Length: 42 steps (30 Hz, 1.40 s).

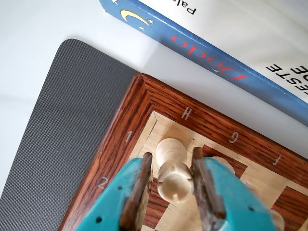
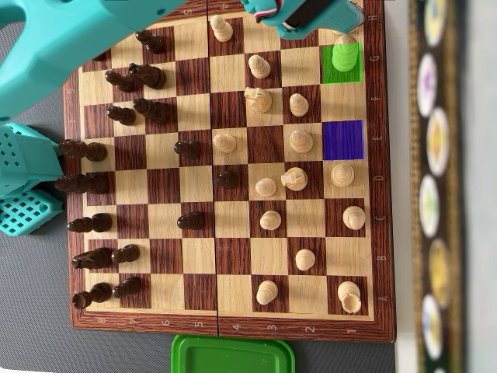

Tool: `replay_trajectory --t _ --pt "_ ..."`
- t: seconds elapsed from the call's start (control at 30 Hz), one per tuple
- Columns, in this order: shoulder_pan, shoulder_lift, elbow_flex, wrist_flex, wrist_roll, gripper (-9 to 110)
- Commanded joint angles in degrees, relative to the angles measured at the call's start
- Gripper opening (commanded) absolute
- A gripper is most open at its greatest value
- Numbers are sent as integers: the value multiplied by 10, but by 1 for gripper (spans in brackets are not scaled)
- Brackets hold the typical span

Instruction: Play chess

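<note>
1. Two teal gripper fingers with brown rubbery pads (image 1: 136,195) straddle a pale wooden chess piece (image 1: 173,180) in the wrist view; gripper (image 1: 168,192) jaws sit apart, each pad just beside the piece's head, contact not clear. Reads as closing for a pick, not clamped.
2. The piece's round base shows just behind its head toward the corner. Which type it is I can't tell from this angle.
3. Overhead view: gripper (image 2: 307,19) hangs over the top-right corner of the dark-framed wooden chessboard (image 2: 384,233), next to a green-highlighted square (image 2: 342,62). A blue-highlighted square (image 2: 342,140) lies two squares down the same rank. My guess: blue = source, green = target.
4. Blue square is empty; the light square between the two highlights is too, so the path along that rank looks open. Nearest hazards: pale pieces one rank left of the path.
5. Edges: wrist view shows the board corner at H/1, rim close to the fingers, then a grey textured mat (image 1: 62,134) and a blue-spined book (image 1: 207,50) past the rim. Little room outward, so lift straight up first.
6. Green plastic lid (image 2: 233,355) sits at the bottom edge, well apart.
</note>
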Motion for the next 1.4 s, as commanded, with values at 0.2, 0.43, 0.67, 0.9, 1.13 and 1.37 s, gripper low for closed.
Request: replay_trajectory --t 0.2,0.43,0.67,0.9,1.13,1.37 --pt "-4 7 -23 4 -4 8" --pt "-5 8 -23 4 -4 8" --pt "-11 10 -23 4 -4 8" --pt "-12 36 1 18 -2 8" --pt "-6 131 98 11 -3 8" --pt "-6 171 134 11 3 8"
